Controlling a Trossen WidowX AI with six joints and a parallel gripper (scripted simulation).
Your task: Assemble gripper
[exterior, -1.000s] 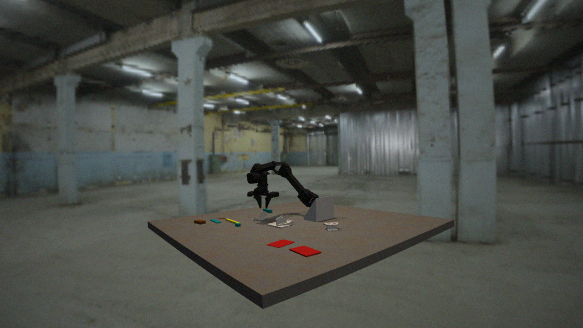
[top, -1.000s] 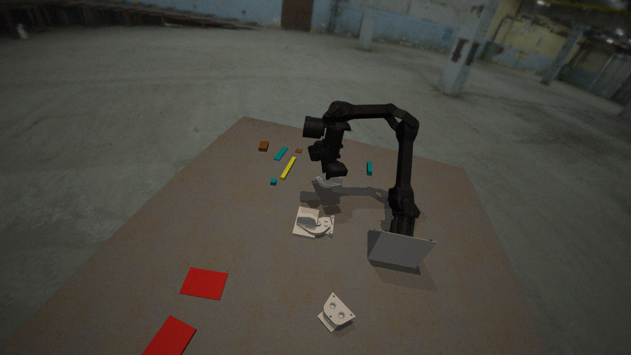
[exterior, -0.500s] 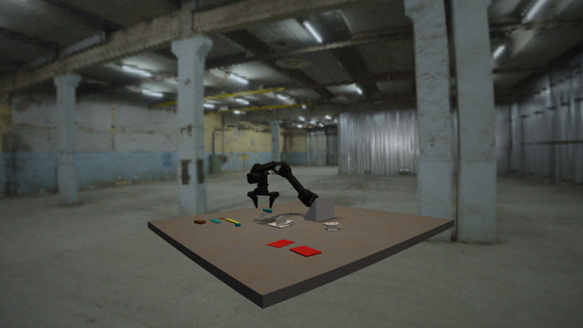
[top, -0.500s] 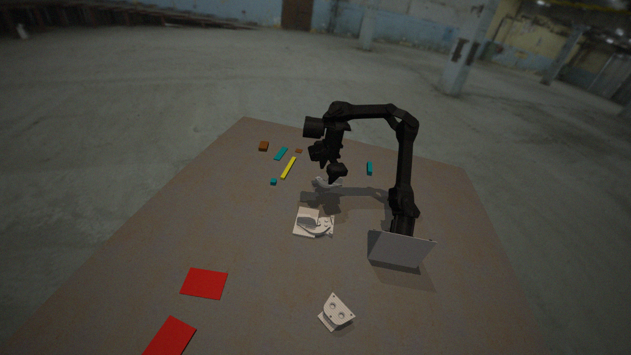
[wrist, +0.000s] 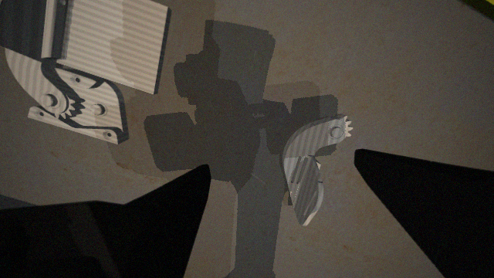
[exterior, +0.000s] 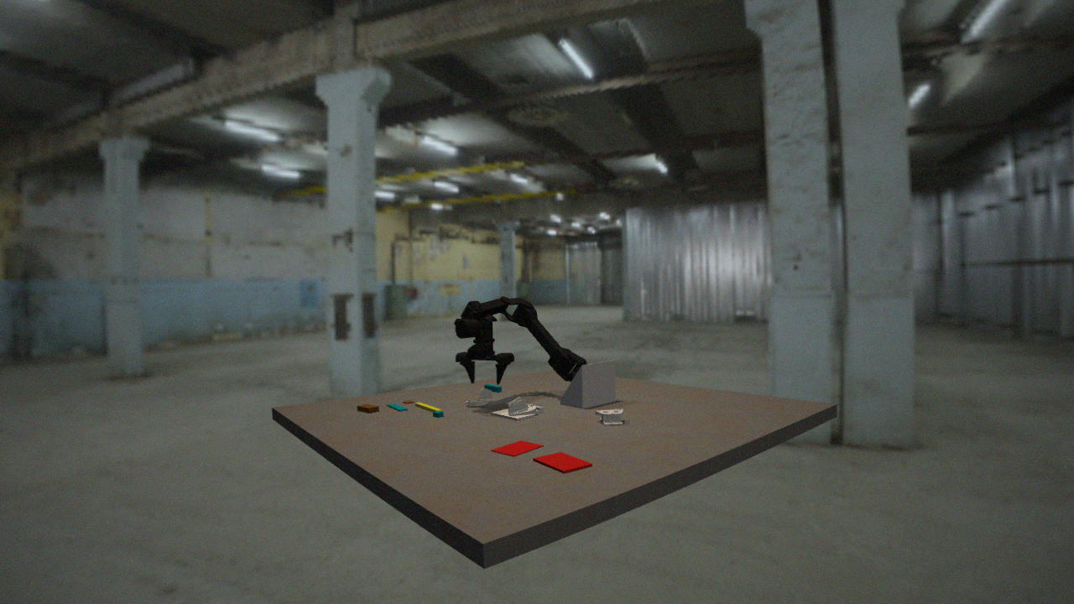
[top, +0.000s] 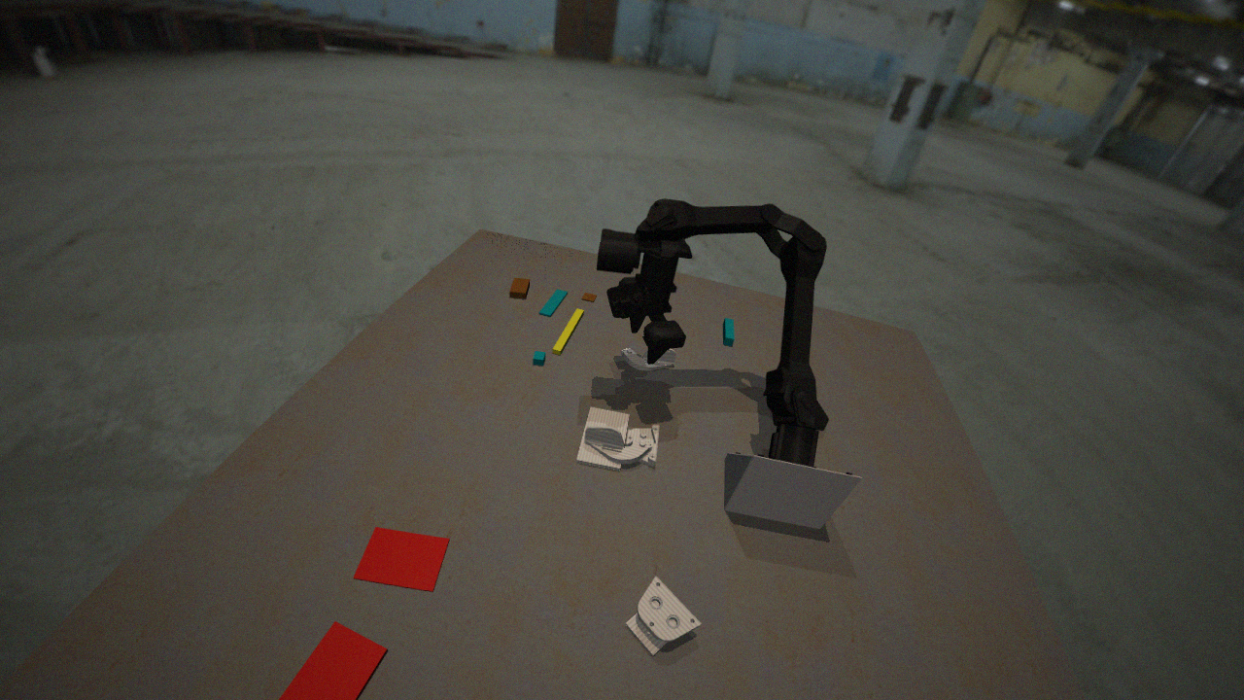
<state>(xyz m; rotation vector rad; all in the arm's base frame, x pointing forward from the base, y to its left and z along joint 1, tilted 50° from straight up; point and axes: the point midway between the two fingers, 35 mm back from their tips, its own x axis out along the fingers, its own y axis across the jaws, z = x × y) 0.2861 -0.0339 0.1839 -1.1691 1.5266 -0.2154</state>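
The gripper base (top: 606,418) (wrist: 116,42) lies flat, its striped plate up. One jaw (wrist: 23,73) (top: 622,454) lies on it with its hole around one pin; the other pin (wrist: 99,110) is bare. The loose jaw (wrist: 302,143) (top: 638,362) lies on the table beyond the base in the top view, its gear teeth pointing right in the wrist view. My gripper (top: 644,344) (exterior: 486,381) (wrist: 280,164) is open and empty above this jaw, which shows between the fingers. The housing plate (top: 677,606) (exterior: 609,413) stands apart near the front, its two holes facing up.
Two red squares (top: 402,559) (top: 337,663) lie at the front left. A yellow bar (top: 569,332), teal pieces (top: 553,302) (top: 538,358) (top: 729,332) and orange blocks (top: 519,288) (top: 588,297) lie toward the back. A grey wedge (top: 787,492) stands by the arm's foot.
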